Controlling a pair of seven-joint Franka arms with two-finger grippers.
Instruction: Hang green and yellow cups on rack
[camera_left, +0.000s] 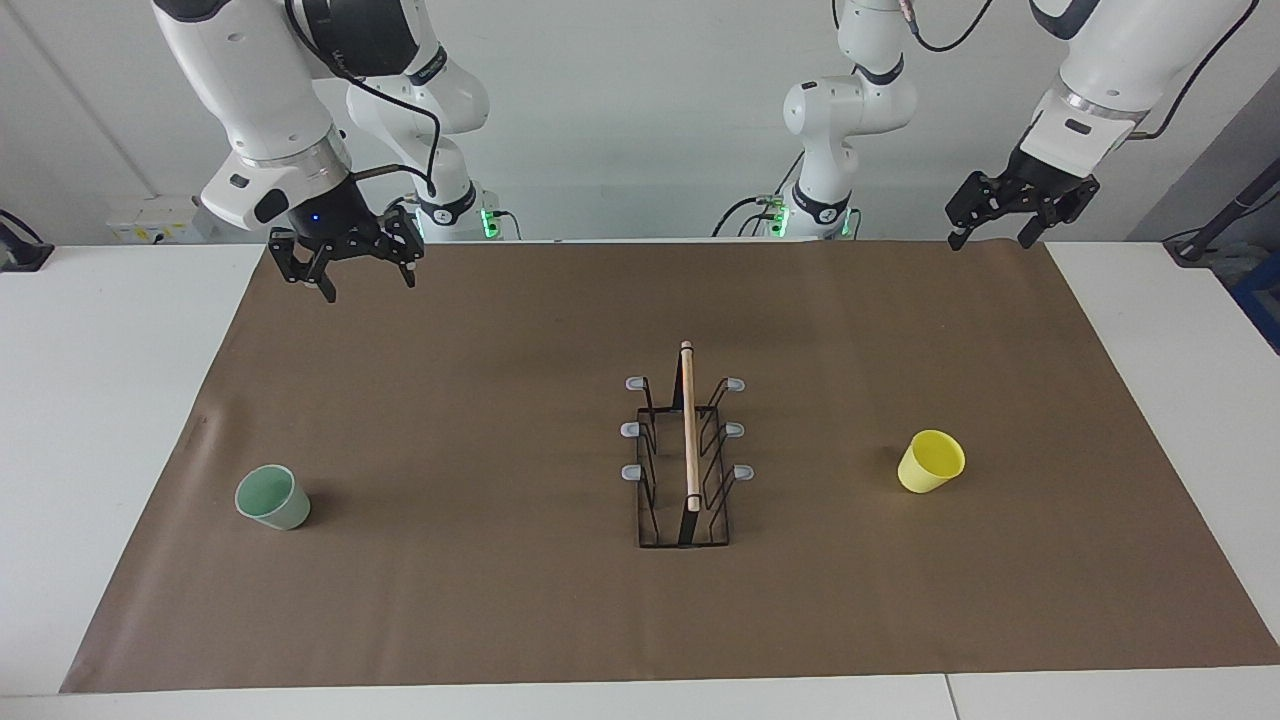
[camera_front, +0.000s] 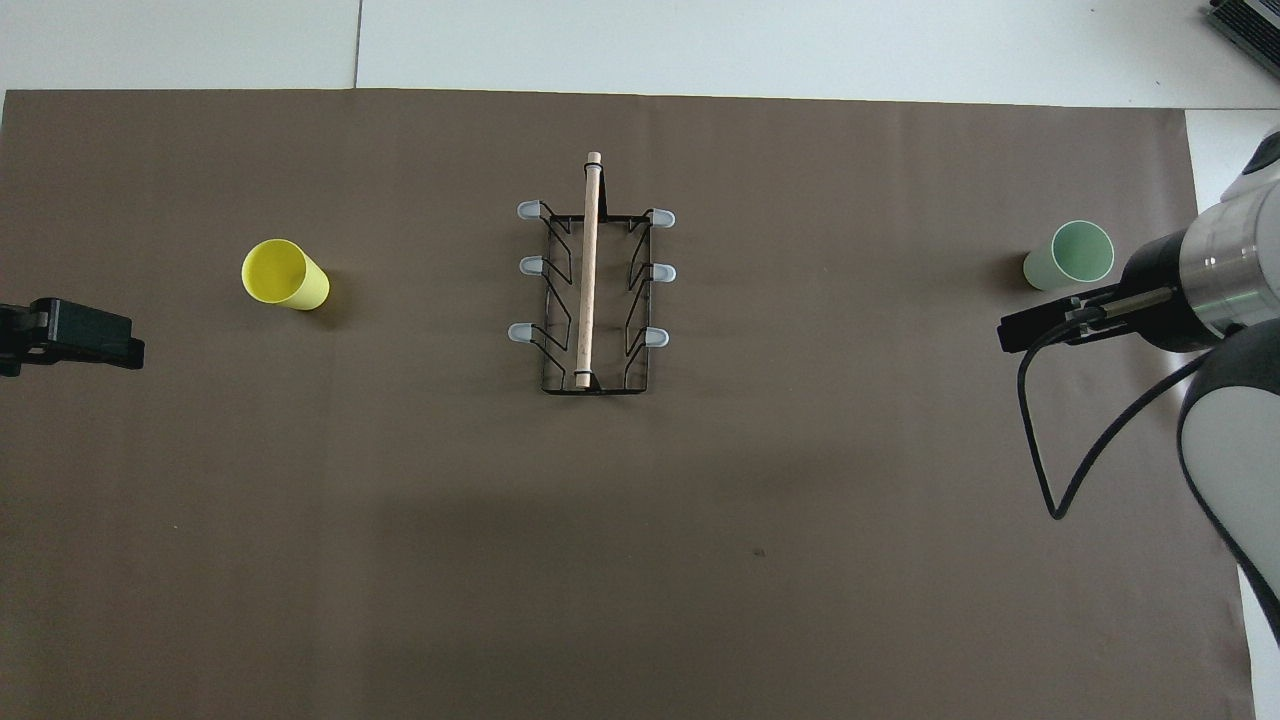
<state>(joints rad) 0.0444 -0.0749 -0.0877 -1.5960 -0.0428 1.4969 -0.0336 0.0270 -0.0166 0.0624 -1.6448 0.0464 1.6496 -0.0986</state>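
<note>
The black wire rack (camera_left: 688, 450) with a wooden rod on top stands in the middle of the brown mat; it also shows in the overhead view (camera_front: 590, 290). All its prongs are bare. The pale green cup (camera_left: 272, 497) stands mouth up toward the right arm's end (camera_front: 1070, 256). The yellow cup (camera_left: 930, 462) stands mouth up toward the left arm's end (camera_front: 284, 275). My right gripper (camera_left: 345, 270) is open, empty and raised over the mat (camera_front: 1040, 325), apart from the green cup. My left gripper (camera_left: 1005, 225) is open, empty and raised over the mat's side edge.
The brown mat (camera_left: 500, 600) covers most of the white table (camera_left: 100, 400). A black cable (camera_front: 1040, 450) hangs from the right arm.
</note>
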